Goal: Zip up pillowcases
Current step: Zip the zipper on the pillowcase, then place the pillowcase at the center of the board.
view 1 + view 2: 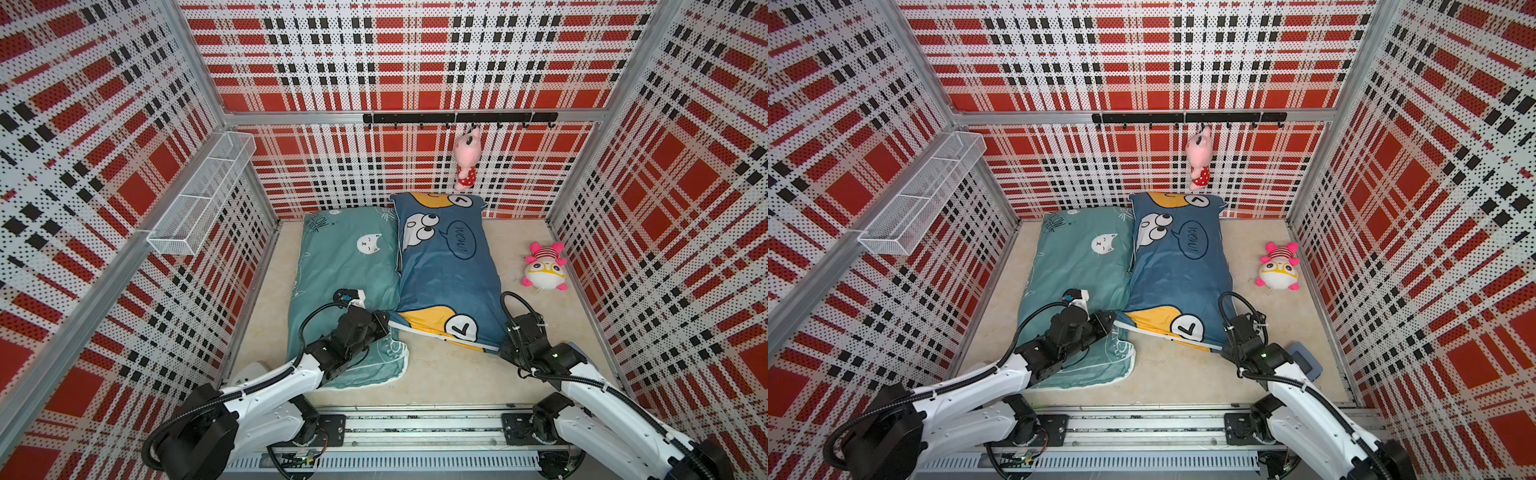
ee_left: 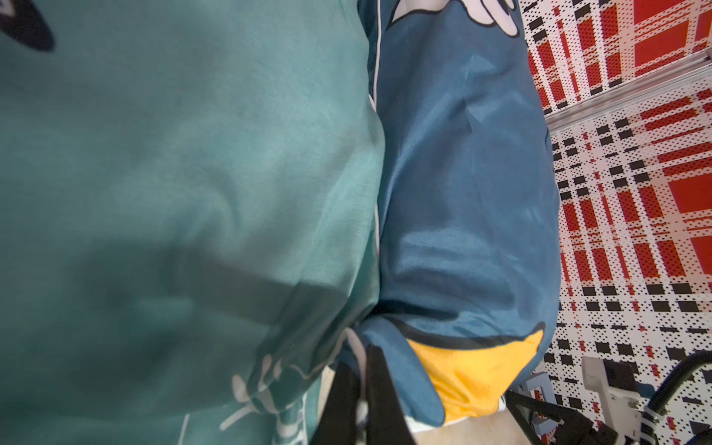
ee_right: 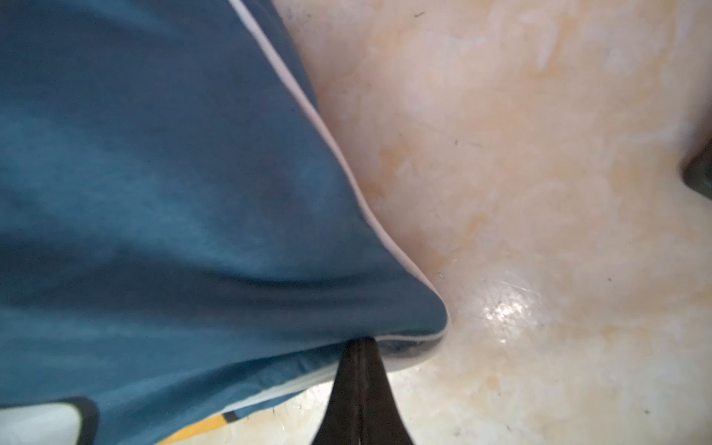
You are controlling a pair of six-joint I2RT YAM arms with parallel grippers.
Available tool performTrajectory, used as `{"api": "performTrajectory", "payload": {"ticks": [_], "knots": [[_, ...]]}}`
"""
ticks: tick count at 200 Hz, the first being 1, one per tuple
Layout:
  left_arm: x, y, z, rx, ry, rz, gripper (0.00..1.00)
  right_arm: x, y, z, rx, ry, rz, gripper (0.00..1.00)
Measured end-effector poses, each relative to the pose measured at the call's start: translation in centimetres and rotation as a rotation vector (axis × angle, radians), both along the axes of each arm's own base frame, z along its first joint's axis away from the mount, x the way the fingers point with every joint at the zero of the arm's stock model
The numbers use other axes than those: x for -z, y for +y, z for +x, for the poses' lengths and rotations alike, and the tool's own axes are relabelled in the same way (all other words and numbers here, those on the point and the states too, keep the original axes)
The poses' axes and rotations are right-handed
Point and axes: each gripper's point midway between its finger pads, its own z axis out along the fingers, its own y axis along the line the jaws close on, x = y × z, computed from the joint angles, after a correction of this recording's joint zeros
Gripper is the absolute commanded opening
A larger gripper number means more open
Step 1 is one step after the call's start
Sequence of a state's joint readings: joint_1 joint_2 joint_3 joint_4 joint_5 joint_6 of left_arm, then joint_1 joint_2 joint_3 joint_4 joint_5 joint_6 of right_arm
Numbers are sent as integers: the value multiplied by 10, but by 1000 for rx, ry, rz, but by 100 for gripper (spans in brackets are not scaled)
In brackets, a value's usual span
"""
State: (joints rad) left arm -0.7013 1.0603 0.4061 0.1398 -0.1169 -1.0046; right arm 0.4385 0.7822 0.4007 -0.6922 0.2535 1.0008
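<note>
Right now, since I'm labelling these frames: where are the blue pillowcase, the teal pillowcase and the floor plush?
blue pillowcase (image 1: 451,278): in a top view, plain blue middle.
teal pillowcase (image 1: 345,274): in a top view, middle of the fabric.
floor plush (image 1: 541,276): in a top view, its white face.

Touching, cat pillowcase (image 1: 345,270) lies left of cartoon pillowcase (image 1: 453,282).

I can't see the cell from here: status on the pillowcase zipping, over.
Left gripper shut on near corner of blue pillowcase. Right gripper shut on its other near corner. Teal pillowcase beside it, under left arm.
</note>
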Motion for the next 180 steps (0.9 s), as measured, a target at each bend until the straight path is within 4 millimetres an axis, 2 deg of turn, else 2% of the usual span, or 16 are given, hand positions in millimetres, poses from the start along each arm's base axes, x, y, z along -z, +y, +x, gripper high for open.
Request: {"api": "performTrajectory", "payload": {"ticks": [58, 110, 161, 170, 180], "knots": [[4, 4, -5, 14, 2, -9, 0, 4, -19, 1, 115, 0, -5, 0], [6, 6, -8, 18, 0, -13, 0, -2, -37, 4, 206, -51, 11, 0], [3, 5, -9, 23, -12, -13, 0, 3, -36, 4, 187, -30, 11, 0], [3, 4, -9, 24, -15, -9, 0, 3, -35, 3, 172, -24, 6, 28], [4, 2, -11, 24, -18, -2, 0, 1, -35, 3, 157, -21, 0, 51]]}}
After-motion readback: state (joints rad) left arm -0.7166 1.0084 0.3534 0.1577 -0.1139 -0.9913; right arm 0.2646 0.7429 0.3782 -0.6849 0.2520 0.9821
